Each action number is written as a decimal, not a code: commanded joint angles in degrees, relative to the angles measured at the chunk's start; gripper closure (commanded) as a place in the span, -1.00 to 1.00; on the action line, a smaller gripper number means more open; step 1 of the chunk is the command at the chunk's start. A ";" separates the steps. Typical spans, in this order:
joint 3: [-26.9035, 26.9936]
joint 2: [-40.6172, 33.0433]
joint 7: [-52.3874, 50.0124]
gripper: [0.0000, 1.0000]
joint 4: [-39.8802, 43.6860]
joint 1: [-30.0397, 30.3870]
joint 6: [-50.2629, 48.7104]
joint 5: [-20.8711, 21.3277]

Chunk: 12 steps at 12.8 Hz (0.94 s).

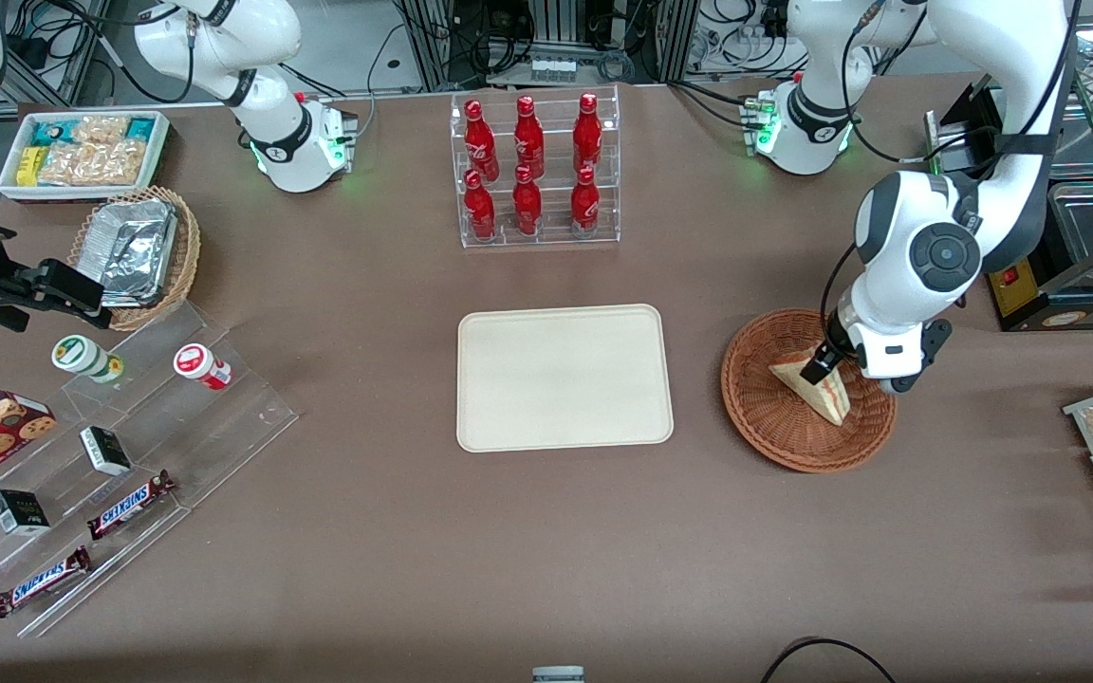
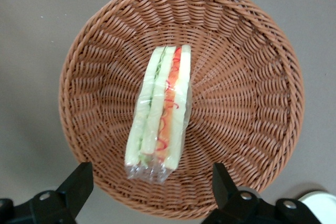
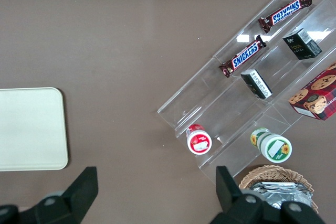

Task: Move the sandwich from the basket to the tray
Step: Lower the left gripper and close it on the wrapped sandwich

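One sandwich (image 2: 159,114) in basket (image 2: 252,103); gripper (image 2: 152,190) above it, fingers spread wide, empty. Pre-grasp step; next: descend, close.

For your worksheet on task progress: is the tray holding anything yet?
Empty. The tray is bare; the sandwich lies in the basket under the open gripper.

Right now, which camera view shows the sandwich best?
The left wrist view: the sandwich lies unobstructed in the basket, layers visible, the open gripper above it. The front view shows it partly covered by the arm; the right wrist view misses it.
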 commanded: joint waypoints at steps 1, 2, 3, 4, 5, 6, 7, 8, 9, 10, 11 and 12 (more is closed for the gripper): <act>0.29 1.05 -2.06 -1.00 -0.43 -0.28 2.84 0.36; 0.29 1.92 -2.06 -1.00 -0.78 -0.28 3.81 0.36; 0.29 2.80 -2.14 -1.00 -1.04 -0.28 5.48 0.36; 0.29 3.85 -2.15 -1.00 -1.48 -0.28 6.97 0.36; 0.21 4.91 -2.15 -1.00 -1.49 -0.28 7.51 0.36; 0.29 5.53 -2.15 -1.00 -1.49 -0.19 7.51 0.36; 0.29 5.97 -2.15 -1.00 -1.49 -0.10 7.51 0.45; 0.29 6.49 -2.15 -1.00 -1.57 -0.02 7.34 0.36; 0.29 6.59 -2.15 -1.00 -1.92 -0.02 7.34 0.45; 0.29 6.76 -2.32 -0.61 -2.01 0.07 7.08 0.36; 0.29 6.59 -2.15 0.23 -2.01 0.07 6.64 0.36; 0.38 6.59 -1.62 0.74 -1.93 0.07 5.94 0.36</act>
